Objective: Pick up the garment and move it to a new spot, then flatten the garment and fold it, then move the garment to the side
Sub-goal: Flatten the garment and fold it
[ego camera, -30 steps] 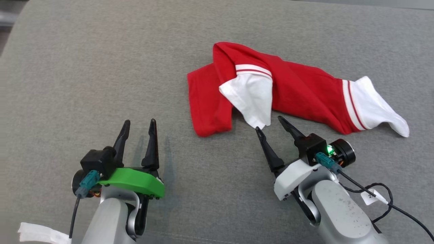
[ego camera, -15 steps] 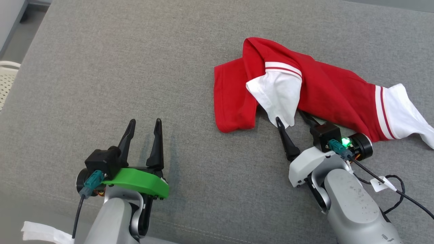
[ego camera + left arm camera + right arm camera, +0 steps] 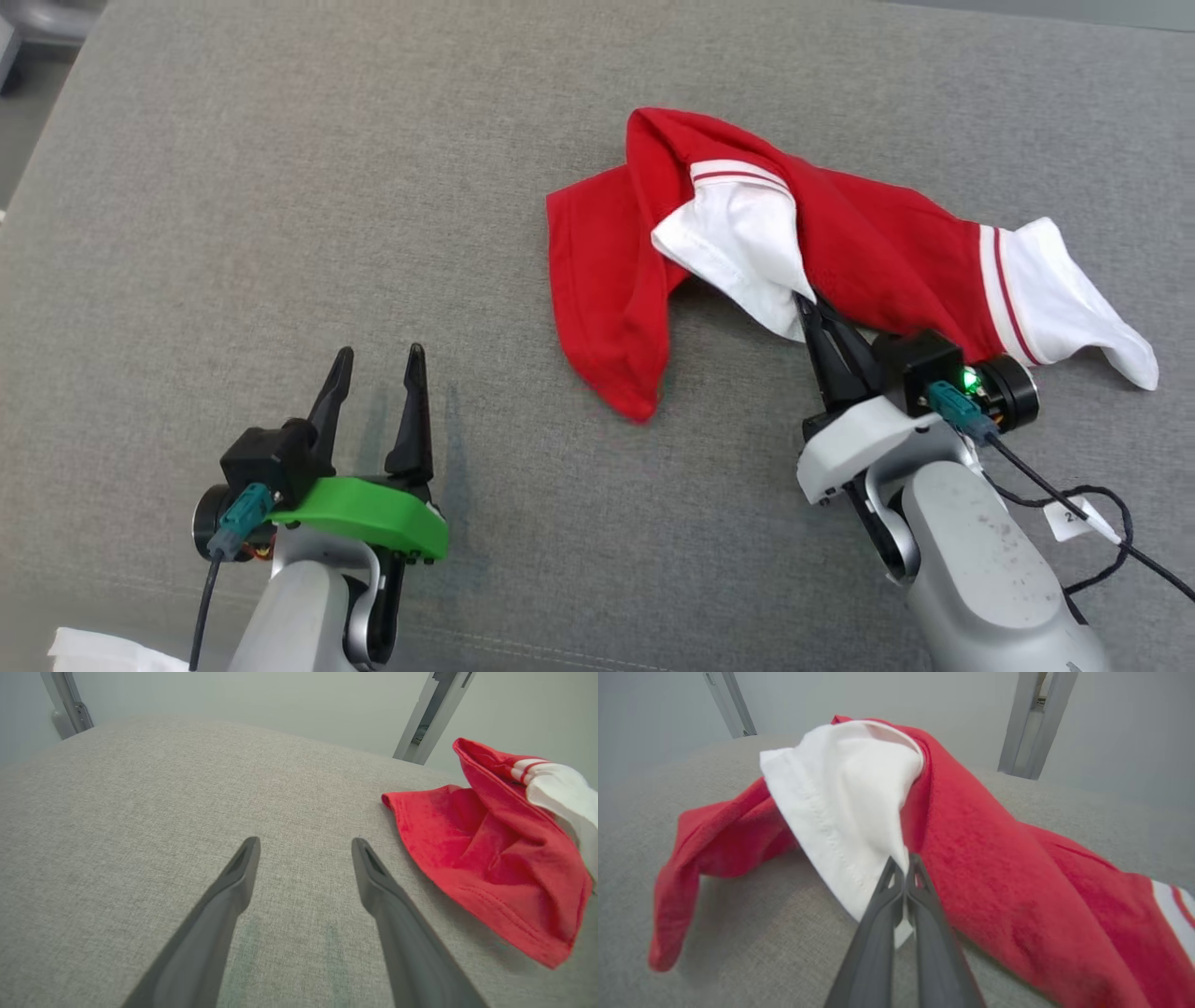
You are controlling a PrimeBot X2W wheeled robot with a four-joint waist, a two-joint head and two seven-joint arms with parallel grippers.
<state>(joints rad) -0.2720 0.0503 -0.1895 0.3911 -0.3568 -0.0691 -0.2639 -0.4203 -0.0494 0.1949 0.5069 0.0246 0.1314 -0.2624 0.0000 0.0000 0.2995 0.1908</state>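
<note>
Since the garment (image 3: 887,252) is a soft, limp red-and-white knit, you should expect it to be light, to drape and trail from any hold, and to be best taken at a hem or seam rather than mid-panel. It lies crumpled on the grey cushion (image 3: 373,168), far and right of centre, with your right gripper (image 3: 805,306) clenched on the near corner of its white sleeve (image 3: 738,247), fingers pressed together on the cloth. Your left gripper (image 3: 380,353) stands released, jaws apart, at the near left, well apart from the garment and holding nothing.
</note>
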